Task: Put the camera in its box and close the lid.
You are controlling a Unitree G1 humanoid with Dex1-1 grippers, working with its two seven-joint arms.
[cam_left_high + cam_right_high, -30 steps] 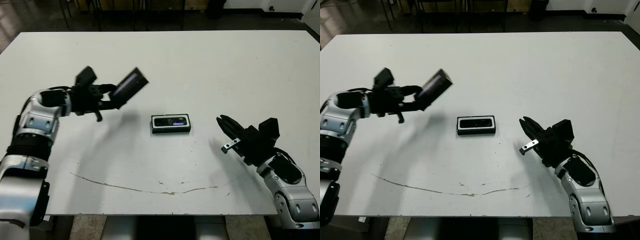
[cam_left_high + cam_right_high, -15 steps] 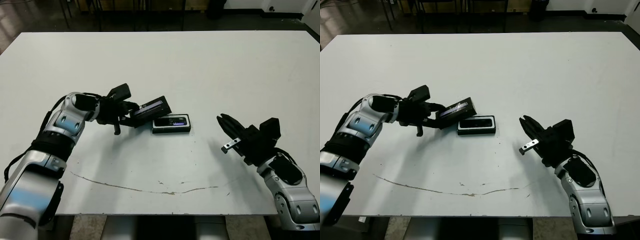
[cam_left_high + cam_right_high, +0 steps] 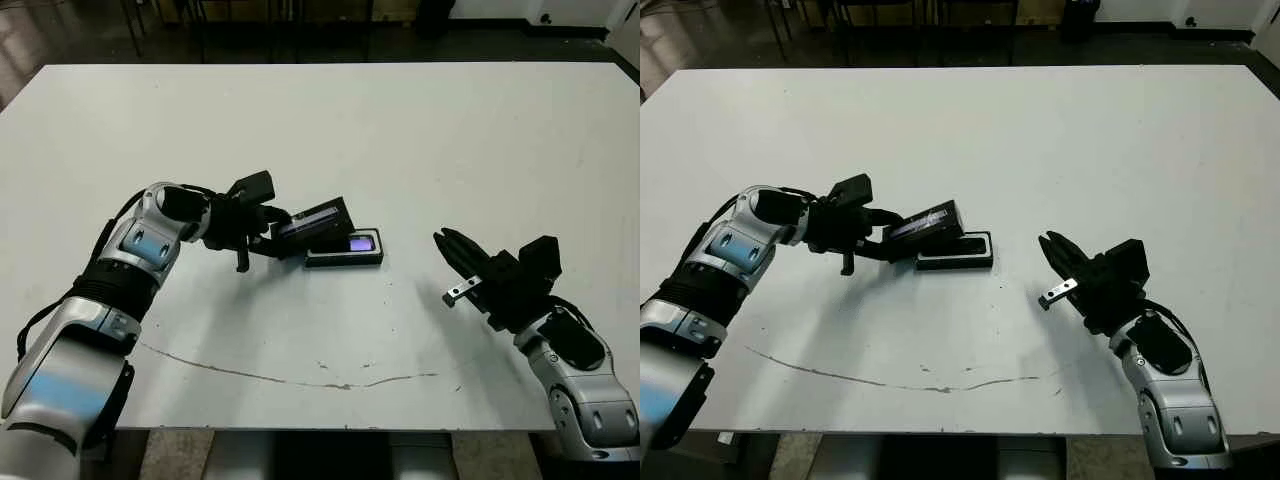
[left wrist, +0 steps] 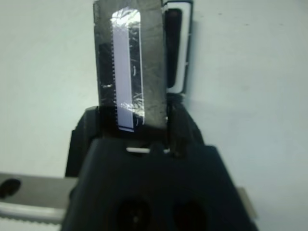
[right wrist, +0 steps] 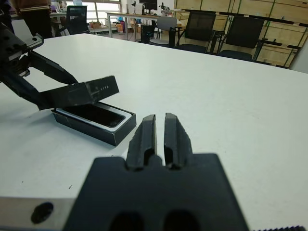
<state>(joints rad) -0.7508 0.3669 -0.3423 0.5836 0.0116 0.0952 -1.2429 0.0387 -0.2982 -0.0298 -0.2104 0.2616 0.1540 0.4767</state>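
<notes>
White tabletop (image 3: 400, 130) spreads across the whole scene, scuffed by a thin dark line near the front edge. On the left, the left gripper (image 3: 270, 238) reaches in toward the middle with its two black fingers clamped on one end of the lid (image 3: 315, 220). The lid is tilted, its free end raised and overhanging the left part of the box (image 3: 345, 257), which lies flat near the table's centre. From the head views only the right end of the tray stays uncovered, where a small purple glint of the camera (image 3: 362, 241) shows inside the white lining.

The left wrist view adds what the head views cannot: the pale glossy stripe running along the lid's top, and the fingers pinching the lid's near end from both sides, with the box peeking out beside it. The right wrist view looks under the raised lid from the other side and shows the camera's dark face lying low in the tray, with a clear gap between the lid and the box's far end.

On the right, well apart from the box, the right gripper (image 3: 1060, 272) hovers with its fingers close together, holding nothing.
</notes>
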